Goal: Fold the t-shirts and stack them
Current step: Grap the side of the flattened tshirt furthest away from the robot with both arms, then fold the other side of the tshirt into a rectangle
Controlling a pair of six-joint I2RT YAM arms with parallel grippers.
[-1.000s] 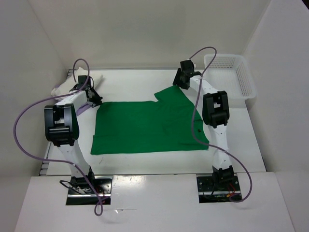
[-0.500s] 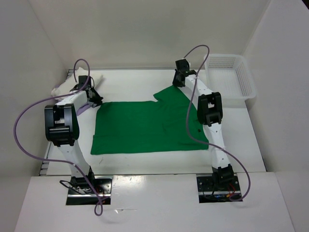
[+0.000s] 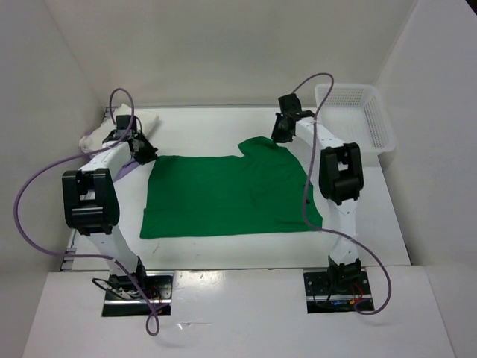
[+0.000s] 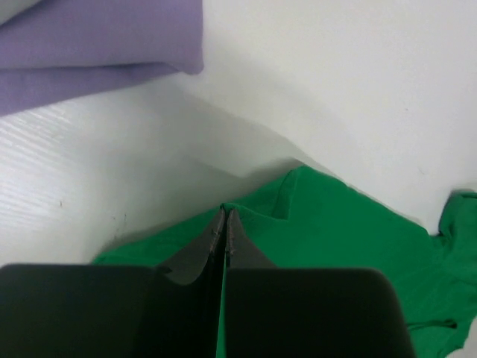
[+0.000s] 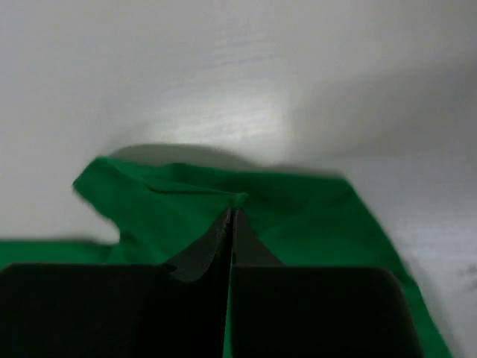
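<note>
White walls [image 3: 223, 52] are enclosing the white surface [image 3: 216, 127], where the left end effector [image 3: 146, 155] and right end effector [image 3: 281, 137] are each clamping the far edge of the spread green t-shirt [image 3: 223, 195].

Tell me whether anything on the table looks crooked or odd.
Only the green t-shirt: its far right corner juts past the straight far edge and is puckered where the fingers of the right gripper pinch it. The left gripper pinches the far left corner. Nothing else stands out.
</note>
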